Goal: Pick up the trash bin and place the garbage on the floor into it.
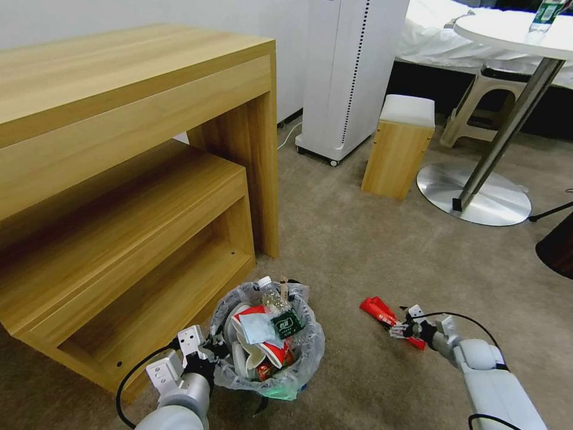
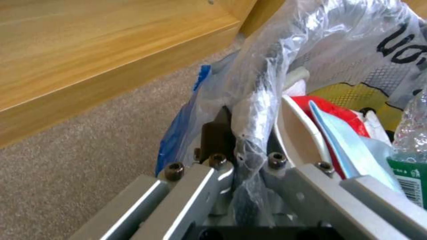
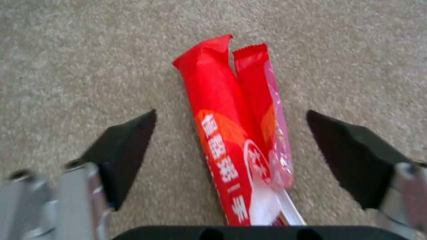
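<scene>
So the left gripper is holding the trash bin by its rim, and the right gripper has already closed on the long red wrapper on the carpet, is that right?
Not quite. The right gripper is open: in the right wrist view its fingers stand apart on either side of the long red wrapper, which lies on the carpet. The left gripper does hold the trash bin by its rim.

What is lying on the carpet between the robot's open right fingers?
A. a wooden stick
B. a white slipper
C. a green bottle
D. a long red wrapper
D: the right gripper hangs open over the long red wrapper, which lies flat on the floor with a dark finger on each side of it.
</scene>
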Tool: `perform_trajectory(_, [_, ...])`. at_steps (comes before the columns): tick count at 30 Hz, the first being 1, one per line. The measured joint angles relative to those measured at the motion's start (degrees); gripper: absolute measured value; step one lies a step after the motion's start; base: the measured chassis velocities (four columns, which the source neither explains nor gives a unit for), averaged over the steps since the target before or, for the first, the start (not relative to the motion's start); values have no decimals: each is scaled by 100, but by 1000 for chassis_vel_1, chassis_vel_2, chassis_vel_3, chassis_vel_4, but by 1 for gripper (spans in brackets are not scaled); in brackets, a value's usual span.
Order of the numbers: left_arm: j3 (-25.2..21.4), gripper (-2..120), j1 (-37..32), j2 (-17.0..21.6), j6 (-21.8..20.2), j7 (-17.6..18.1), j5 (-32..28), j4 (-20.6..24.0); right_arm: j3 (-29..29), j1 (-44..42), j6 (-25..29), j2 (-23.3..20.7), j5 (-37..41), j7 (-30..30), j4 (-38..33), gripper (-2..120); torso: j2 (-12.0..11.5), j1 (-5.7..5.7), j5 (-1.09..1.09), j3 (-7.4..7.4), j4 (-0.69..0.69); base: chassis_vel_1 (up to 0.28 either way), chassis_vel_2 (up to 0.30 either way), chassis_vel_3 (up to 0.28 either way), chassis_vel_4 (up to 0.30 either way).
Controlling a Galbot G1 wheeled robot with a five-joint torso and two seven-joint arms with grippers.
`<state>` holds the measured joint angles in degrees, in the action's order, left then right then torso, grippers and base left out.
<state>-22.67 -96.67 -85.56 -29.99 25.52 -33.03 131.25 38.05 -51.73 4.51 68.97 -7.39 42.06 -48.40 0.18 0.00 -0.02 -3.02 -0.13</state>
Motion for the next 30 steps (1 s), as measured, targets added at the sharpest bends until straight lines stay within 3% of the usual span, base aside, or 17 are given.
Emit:
perform_trajectory(12, [-30, 1, 21, -1, -1, 6, -27, 9, 5, 161, -102, 121, -632, -142, 359, 40, 0, 0, 1, 0, -1, 0, 0, 0, 0])
perform_trajectory(19, [-26, 1, 40, 9, 0, 4, -40, -10, 55, 117, -104, 103, -678, -156, 360, 42, 0, 0, 2, 1, 0, 0, 0, 0, 0])
perform_trajectory(24, [-10, 1, 52, 22, 14, -4, -41, -48, 83, 26, -106, 47, -597, -211, 224, 18, 0, 0, 1, 1, 0, 0, 0, 0, 0])
perform_trajectory(30, [-14, 1, 56, 35, 31, -7, -41, -62, 82, -84, -140, -16, -446, -343, 50, 1, 0, 0, 2, 0, 0, 0, 0, 0, 0])
